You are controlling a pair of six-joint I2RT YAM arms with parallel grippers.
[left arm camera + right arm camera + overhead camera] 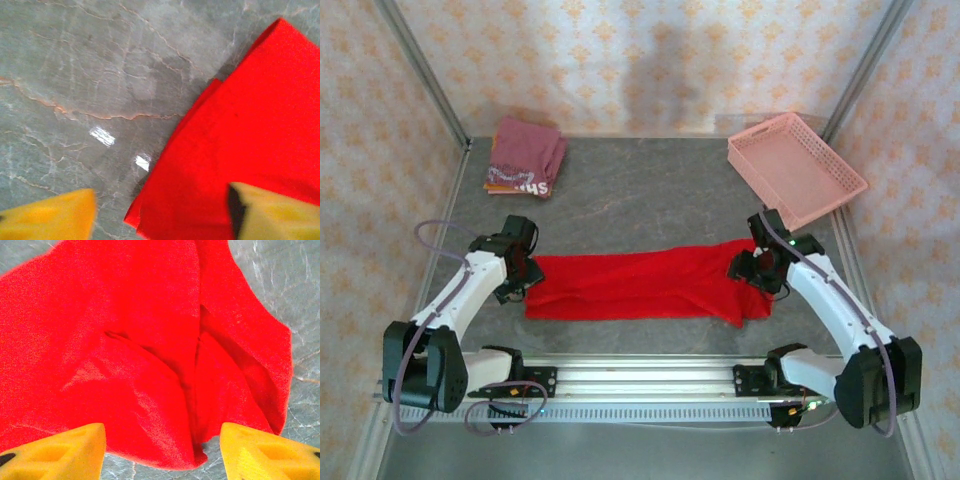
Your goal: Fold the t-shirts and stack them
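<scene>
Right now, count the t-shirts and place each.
3: red t-shirt folded into a long strip, near centre; folded maroon-pink t-shirt at far left, lying on an orange t-shirt. Others may hide beneath.

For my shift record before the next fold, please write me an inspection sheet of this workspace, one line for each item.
Surface: grey marbled table, some light glare.
Job's things: red t-shirt folded into a long strip across the near middle; maroon-pink t-shirt folded at far left, lying on an orange one.
Clutter: pink basket at far right, looks empty.
Hands: left hand open over the strip's left end; right hand open over its rumpled right end; neither grips cloth.
Cables: left-arm cable and right-arm cable loop clear of the cloth.
Surroundings: patterned walls, metal frame posts.
</scene>
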